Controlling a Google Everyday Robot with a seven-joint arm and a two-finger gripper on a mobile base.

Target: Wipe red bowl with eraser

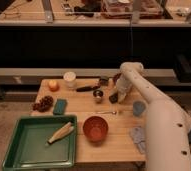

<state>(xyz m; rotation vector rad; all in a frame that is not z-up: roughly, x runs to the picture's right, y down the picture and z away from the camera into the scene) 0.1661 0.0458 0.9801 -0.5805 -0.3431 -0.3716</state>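
Observation:
The red bowl [95, 128] stands upright near the table's front edge, just right of the green tray. The eraser [113, 98], a small black block, lies on the table well behind the bowl and a little to its right. My gripper [115, 96] reaches down from the white arm at the right and sits right on the eraser, shut on it, with the block still low at the tabletop. Most of the eraser is visible beside the fingers.
A green tray [19, 150] holding a pale corn-like piece [60, 132] fills the front left. A teal block [60, 106], grapes [43, 103], orange [53, 85], white cup [69, 79], black-handled tool [86, 89], metal cup [98, 94], spoon [109, 112], blue cup [139, 108] and grey cloth [138, 137] are spread around.

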